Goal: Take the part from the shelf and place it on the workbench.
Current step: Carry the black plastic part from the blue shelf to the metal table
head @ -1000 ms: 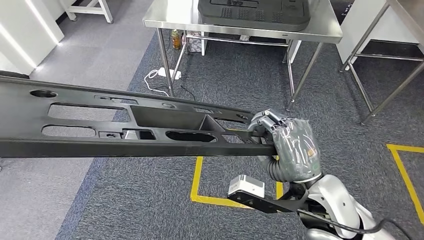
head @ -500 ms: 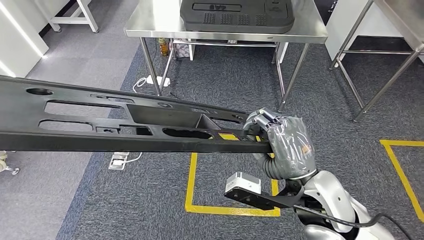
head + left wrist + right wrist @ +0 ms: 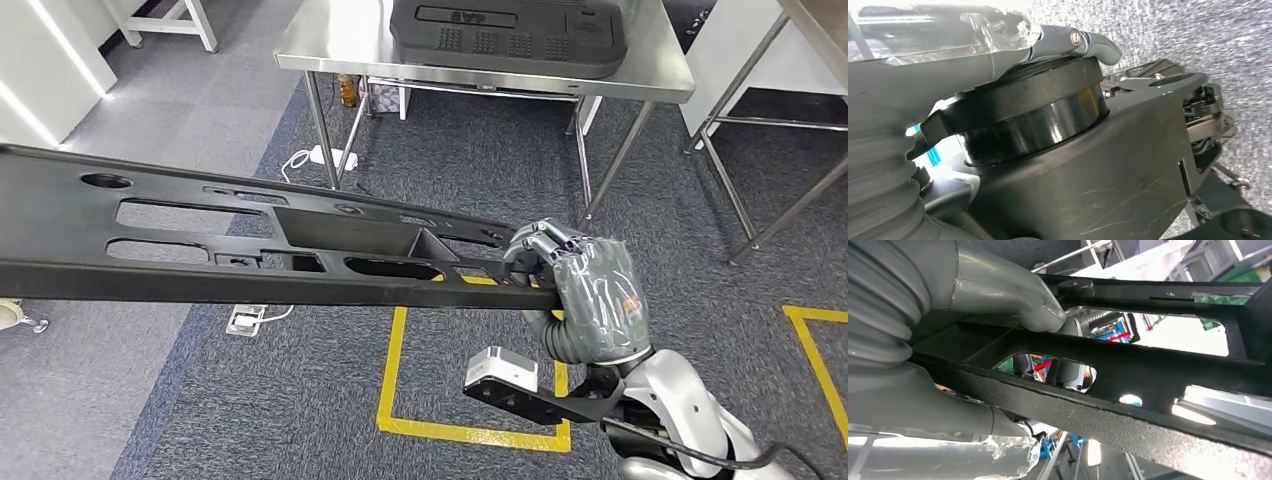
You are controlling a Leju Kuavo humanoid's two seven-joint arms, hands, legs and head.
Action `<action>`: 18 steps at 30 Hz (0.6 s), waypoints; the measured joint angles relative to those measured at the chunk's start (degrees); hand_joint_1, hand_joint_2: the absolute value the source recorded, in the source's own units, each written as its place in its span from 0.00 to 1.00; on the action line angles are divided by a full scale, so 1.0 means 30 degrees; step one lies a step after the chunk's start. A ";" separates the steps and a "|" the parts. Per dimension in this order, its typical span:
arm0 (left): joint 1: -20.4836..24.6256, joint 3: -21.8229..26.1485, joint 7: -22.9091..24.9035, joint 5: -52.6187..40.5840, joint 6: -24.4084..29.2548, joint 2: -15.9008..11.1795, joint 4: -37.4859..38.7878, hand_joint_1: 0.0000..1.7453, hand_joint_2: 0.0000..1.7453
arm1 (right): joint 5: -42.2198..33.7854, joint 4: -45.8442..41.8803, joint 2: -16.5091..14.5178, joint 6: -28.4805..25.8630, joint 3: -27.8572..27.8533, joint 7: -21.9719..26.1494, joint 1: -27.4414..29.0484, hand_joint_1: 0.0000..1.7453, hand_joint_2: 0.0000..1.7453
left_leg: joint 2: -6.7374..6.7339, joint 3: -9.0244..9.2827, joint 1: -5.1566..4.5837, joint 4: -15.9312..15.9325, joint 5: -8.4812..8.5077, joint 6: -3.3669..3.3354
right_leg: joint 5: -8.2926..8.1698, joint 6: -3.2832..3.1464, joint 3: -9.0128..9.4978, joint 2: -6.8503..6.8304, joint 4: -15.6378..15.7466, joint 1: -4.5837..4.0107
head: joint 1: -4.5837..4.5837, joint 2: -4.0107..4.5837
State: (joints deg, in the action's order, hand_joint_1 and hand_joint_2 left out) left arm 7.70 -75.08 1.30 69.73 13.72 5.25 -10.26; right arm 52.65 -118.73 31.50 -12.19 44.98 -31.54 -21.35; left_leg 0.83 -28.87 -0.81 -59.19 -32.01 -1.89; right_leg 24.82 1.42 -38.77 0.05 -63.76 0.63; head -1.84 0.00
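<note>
No legible text, label, brand name, number or sign appears in any of the views. The only candidate is a row of raised characters moulded into the far edge of the dark panel (image 3: 510, 35) lying on the steel worktop (image 3: 330, 45) in the head view, and these are too small and blurred to be read. The long black part (image 3: 250, 245) and the grey cover of the right robot hand (image 3: 585, 290) show no readable marking.
</note>
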 joint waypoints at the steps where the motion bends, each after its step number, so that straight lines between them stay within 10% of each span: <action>1: -0.0016 0.0000 0.0002 0.0002 0.0004 0.0000 0.0004 0.00 1.00 | 0.0000 0.0016 0.0000 -0.0027 0.0004 -0.0002 -0.0006 1.00 1.00 | -0.0002 0.0045 -0.0026 0.0041 -0.0102 0.0090 | -0.0038 -0.0101 0.0255 -0.0020 0.0580 -0.0062 | -0.0062 0.0000; 6: -0.0028 0.0000 0.0000 0.0004 0.0016 -0.0016 0.0016 0.00 1.00 | 0.0002 0.0058 -0.0002 -0.0118 0.0007 -0.0064 -0.0029 1.00 1.00 | -0.0069 0.0073 -0.0156 -0.0376 -0.0661 0.0552 | 0.0535 -0.0643 0.0864 0.0024 0.1265 0.0037 | 0.0112 0.0000; 10: 0.0107 0.0000 -0.0080 -0.0004 0.0016 -0.0022 0.0015 0.00 1.00 | -0.0002 0.0095 -0.0007 -0.0147 0.0035 -0.0064 -0.0049 1.00 1.00 | -0.0061 -0.2545 -0.0280 -0.5055 -0.2205 0.0750 | 0.0966 -0.0939 0.1469 -0.0053 0.1352 0.0005 | 0.0542 0.0000; 12: 0.0149 0.0000 -0.0131 0.0004 0.0015 -0.0022 0.0011 0.00 1.00 | -0.0011 0.0131 -0.0007 -0.0147 0.0086 -0.0067 -0.0047 1.00 1.00 | -0.0058 -0.3036 -0.0342 -0.5338 -0.1458 0.0715 | 0.1262 -0.0956 0.1893 0.0004 0.1350 -0.0020 | 0.0624 0.0000; 15: 0.0139 0.0000 -0.0075 0.0005 0.0011 -0.0015 0.0011 0.00 1.00 | -0.0057 0.0193 -0.0007 -0.0149 0.0142 -0.0120 -0.0065 1.00 1.00 | -0.0035 -0.2190 -0.0316 -0.2142 0.1141 0.0583 | 0.1745 -0.0814 0.2513 0.0114 0.1307 -0.0071 | 0.0740 0.0000; 18: 0.0112 0.0000 -0.0016 0.0005 0.0009 -0.0007 0.0011 0.00 1.00 | -0.0086 0.0268 -0.0007 -0.0160 0.0160 -0.0182 -0.0114 1.00 1.00 | 0.0042 -0.1827 -0.0313 -0.0567 0.1342 0.0242 | 0.1891 -0.0592 0.2411 0.0219 0.1243 -0.0168 | 0.0688 0.0000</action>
State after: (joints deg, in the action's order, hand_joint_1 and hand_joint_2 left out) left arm 8.03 -75.08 1.25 69.75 13.75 5.22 -10.23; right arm 52.40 -117.92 31.47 -12.67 45.46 -32.09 -21.69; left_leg 0.96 -34.35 -1.75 -60.89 -27.99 -1.17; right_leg 30.49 -0.35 -31.54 0.71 -60.04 0.13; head 0.22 0.00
